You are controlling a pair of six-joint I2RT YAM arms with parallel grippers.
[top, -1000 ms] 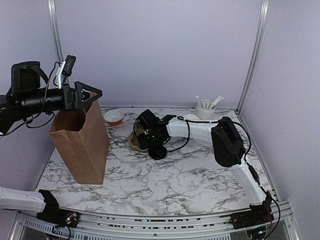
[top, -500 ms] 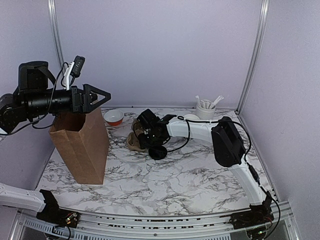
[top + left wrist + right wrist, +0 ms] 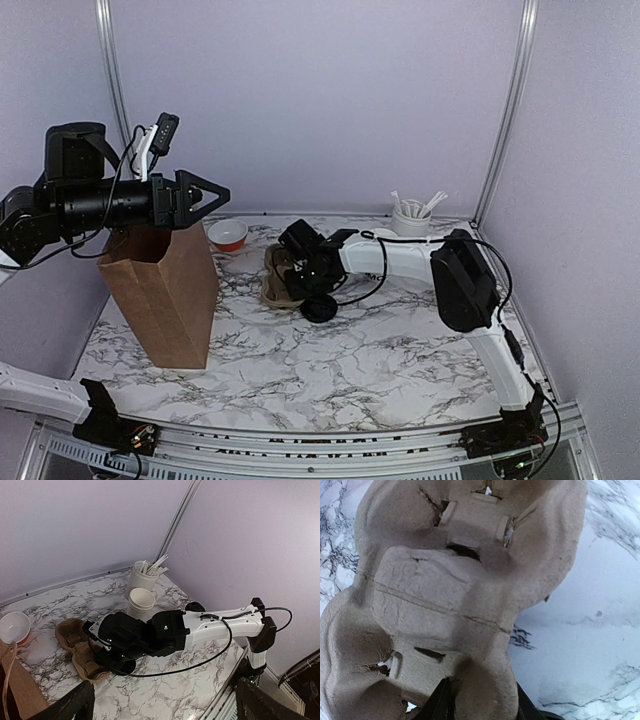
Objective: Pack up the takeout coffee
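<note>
Right claw, partly closed, pinches the rim of the brown moulded-pulp cup carrier; left claw gapes fully, holding nothing, above the brown paper bag.

**Cup.** The takeout coffee cup is a small white paper cup. It stands upright with its mouth open and no lid fitted. It sits on the marble table near the back right corner, just in front of the stirrer cup. Its lettering cannot be made out.

**Lid.** The lid is round, black plastic. It lies flat on the table, well apart from the cup, just beside the pulp carrier.
</note>
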